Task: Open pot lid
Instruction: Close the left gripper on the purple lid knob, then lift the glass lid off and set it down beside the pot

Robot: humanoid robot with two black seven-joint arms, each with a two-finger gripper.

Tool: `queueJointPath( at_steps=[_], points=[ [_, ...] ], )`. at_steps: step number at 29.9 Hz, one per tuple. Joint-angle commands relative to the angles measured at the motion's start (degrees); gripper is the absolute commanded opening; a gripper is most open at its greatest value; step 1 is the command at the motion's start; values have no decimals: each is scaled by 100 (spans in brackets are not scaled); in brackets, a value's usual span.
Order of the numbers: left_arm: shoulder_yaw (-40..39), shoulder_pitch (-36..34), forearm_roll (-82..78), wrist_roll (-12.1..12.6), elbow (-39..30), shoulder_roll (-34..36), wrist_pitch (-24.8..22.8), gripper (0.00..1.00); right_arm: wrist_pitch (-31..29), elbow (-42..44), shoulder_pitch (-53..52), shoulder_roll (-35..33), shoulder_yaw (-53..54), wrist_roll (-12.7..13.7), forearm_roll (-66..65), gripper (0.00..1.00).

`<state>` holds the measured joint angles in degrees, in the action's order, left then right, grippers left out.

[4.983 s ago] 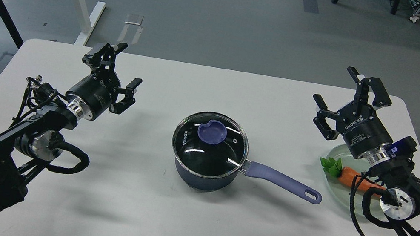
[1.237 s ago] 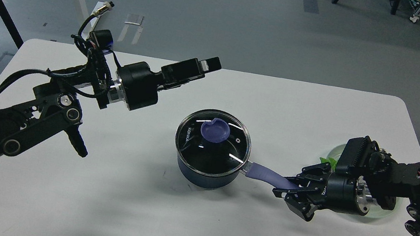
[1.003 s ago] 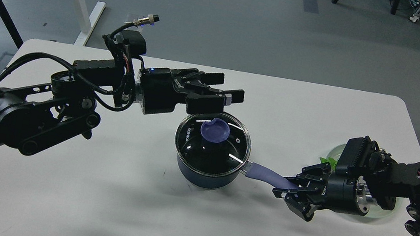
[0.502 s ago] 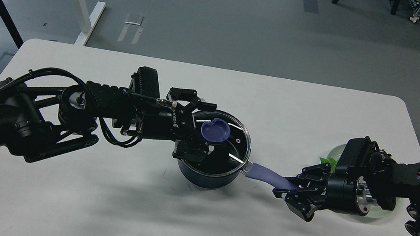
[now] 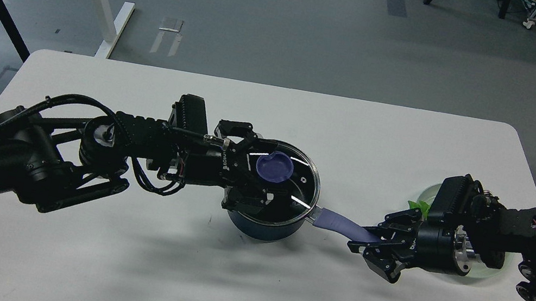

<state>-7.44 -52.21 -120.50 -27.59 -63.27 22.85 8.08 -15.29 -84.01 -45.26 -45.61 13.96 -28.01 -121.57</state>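
- The worktop (image 5: pixel 275 295) is white and carries everything; the pot (image 5: pixel 263 221) stands near its middle, with its long lavender handle (image 5: pixel 338 222) running out toward my right.
- The pot looks like rigid metal with some weight, so I judge it will stay put while something holds the handle, though it could skate on the smooth surface otherwise.
- My right claw (image 5: pixel 372 242) is clenched around the far part of that handle, bracing the pot.
- The lid (image 5: pixel 275 176) sits seated on the pot's rim, glass with a steel edge: stiff, fairly light, but breakable and slick, so I would not pinch the glass or the rim.
- The knob (image 5: pixel 274 167) at the lid's centre is the place to take hold: flat, small and probably smooth, so the fingers need to close on its sides squarely.
- My left claw (image 5: pixel 253 173) lies low over the lid's left half, fingers spread either side of the knob's left flank; it is released, not yet gripping, and I cannot tell whether a finger touches the glass.
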Motion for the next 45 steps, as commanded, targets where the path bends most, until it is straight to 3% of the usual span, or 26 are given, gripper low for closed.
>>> queueJointPath(
  at_steps=[1, 14, 28, 35, 45],
  points=[
    [15, -9, 1, 0, 157, -88, 1, 99, 0, 7, 0, 0, -7, 1, 2, 21],
    [111, -35, -8, 8, 280, -202, 1, 95, 0, -2, 17, 0, -7, 1, 2, 21],
    [103, -105, 9, 8, 342, -281, 9, 39, 0, -2, 35, 0, -7, 1, 2, 21],
    [76, -290, 132, -27, 210, -150, 9, 39, 0, -2, 35, -9, -7, 1, 2, 21],
    [103, -387, 765, -41, -677, 1606, 18, 40, 0, -2, 35, -18, -7, 1, 2, 21]
  ],
)
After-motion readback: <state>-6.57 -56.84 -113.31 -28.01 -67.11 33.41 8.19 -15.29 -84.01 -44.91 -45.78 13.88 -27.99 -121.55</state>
